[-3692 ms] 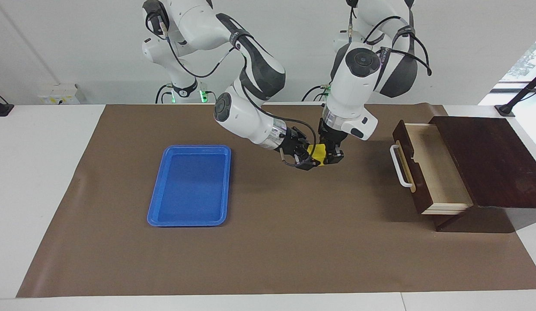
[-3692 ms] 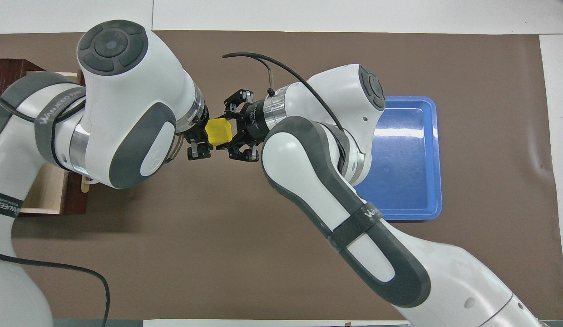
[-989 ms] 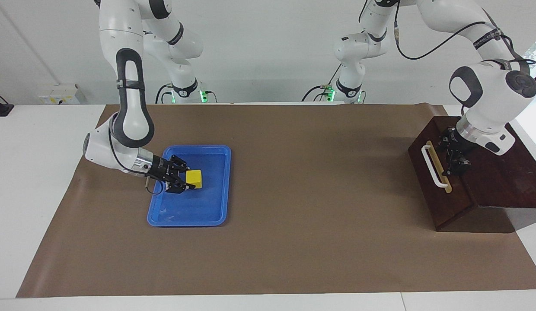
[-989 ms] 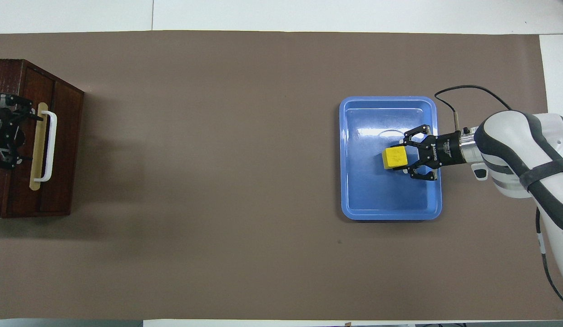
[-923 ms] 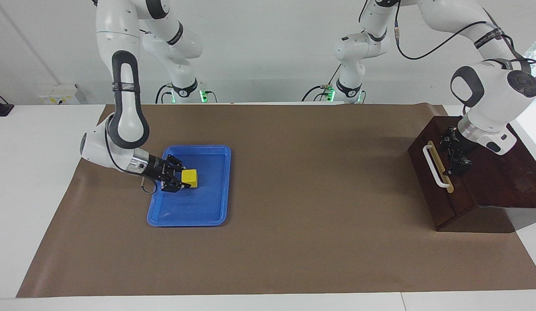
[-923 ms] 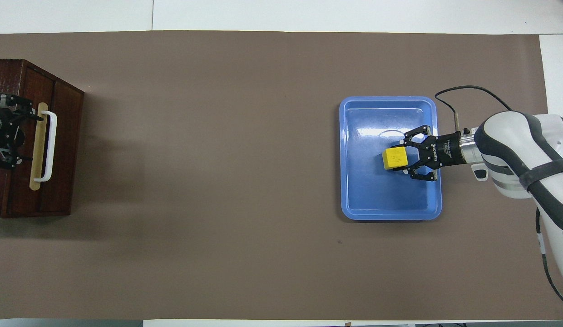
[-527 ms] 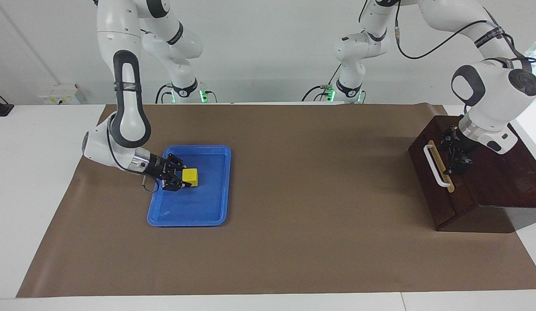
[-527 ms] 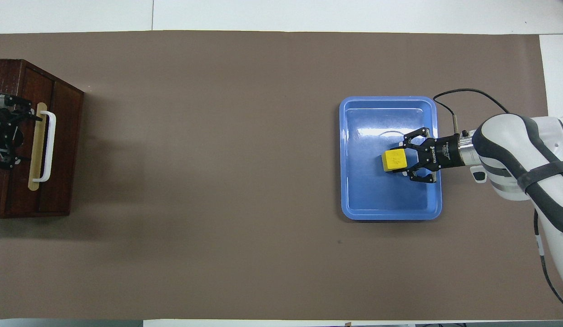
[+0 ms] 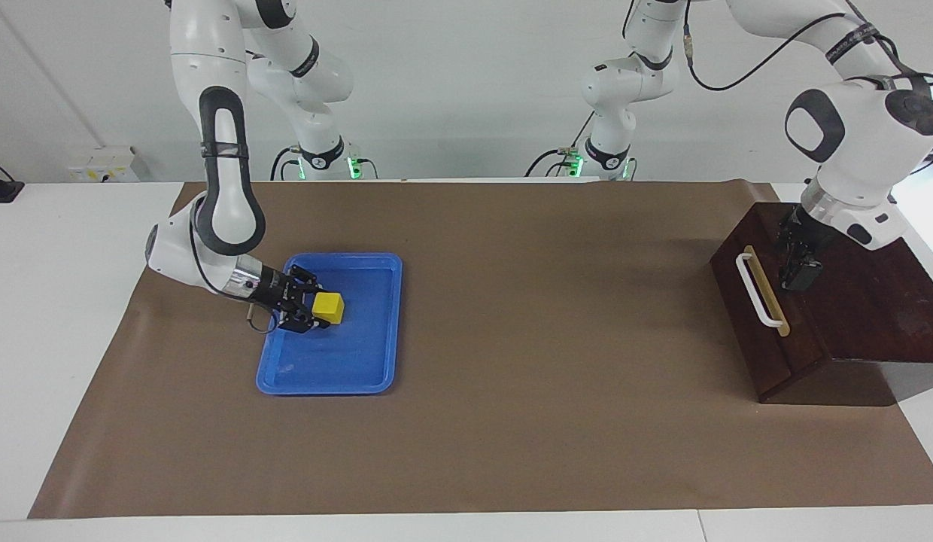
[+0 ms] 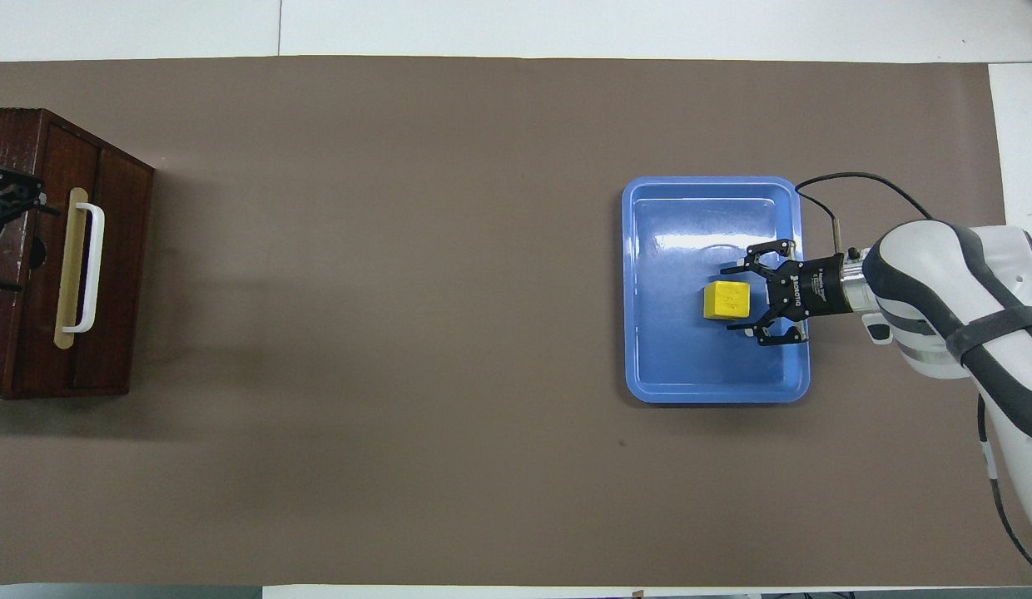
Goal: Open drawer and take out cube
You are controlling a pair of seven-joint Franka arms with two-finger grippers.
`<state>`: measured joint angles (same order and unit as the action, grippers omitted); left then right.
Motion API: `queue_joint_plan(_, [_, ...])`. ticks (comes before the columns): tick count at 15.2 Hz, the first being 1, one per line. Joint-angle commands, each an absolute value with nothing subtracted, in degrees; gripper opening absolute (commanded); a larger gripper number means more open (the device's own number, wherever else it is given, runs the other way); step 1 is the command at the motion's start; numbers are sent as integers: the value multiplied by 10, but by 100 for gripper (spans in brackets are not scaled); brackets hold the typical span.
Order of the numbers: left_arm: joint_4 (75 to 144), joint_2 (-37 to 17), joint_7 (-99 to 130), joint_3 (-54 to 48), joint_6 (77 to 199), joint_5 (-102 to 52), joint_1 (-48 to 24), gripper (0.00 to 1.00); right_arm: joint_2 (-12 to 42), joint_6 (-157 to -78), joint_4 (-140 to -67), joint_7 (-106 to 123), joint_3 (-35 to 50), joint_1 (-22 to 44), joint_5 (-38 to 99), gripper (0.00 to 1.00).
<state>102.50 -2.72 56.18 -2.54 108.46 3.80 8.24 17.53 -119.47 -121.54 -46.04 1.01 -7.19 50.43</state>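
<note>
Overhead, right end effector (image 10: 736, 299) spread wide around cube (image 10: 726, 299); facing view hides that gap.

My table (image 9: 45, 316) is white, and a brown mat (image 9: 512, 421) covers most of its top. A plain white wall (image 9: 451, 83) rises where I am mounted, with a pale socket box (image 9: 101, 164) low against it. Toward my left arm's end, daylight enters through a window (image 9: 914, 105).
</note>
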Motion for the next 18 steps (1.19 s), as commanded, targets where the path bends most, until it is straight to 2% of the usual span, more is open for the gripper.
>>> queue_joint_plan(1, [1032, 10, 481, -20, 1050, 50, 43, 100, 150, -1196, -1218, -478, 16, -74, 503, 100])
queue_joint_plan(3, [1020, 18, 406, -25, 1026, 49, 32, 100, 135, -1183, -1196, -532, 16, -63, 497, 100])
queue_joint_plan(6, [1022, 42, 233, -29, 998, 49, 17, 100, 92, -1117, -1138, -564, 16, -49, 437, 100])
queue_joint_plan(8, [1020, 46, 122, -29, 967, 48, 18, 100, 79, -1045, -1071, -554, 17, -49, 369, 100])
queue_joint_plan(10, [1020, 47, 107, -29, 966, 3, 18, 100, 73, -984, -997, -518, 20, -48, 295, 100])
queue_joint_plan(12, [1020, 47, 112, -32, 964, -9, 15, 100, 55, -948, -955, -404, 25, -41, 209, 100])
queue_joint_plan(15, [1021, 50, 112, -43, 959, -9, 6, 100, -3, -936, -951, -82, 25, -30, 75, 100])
queue_joint_plan(18, [1025, 54, 90, -48, 937, -9, -5, 100, -23, -899, -939, 37, 26, -30, 18, 100])
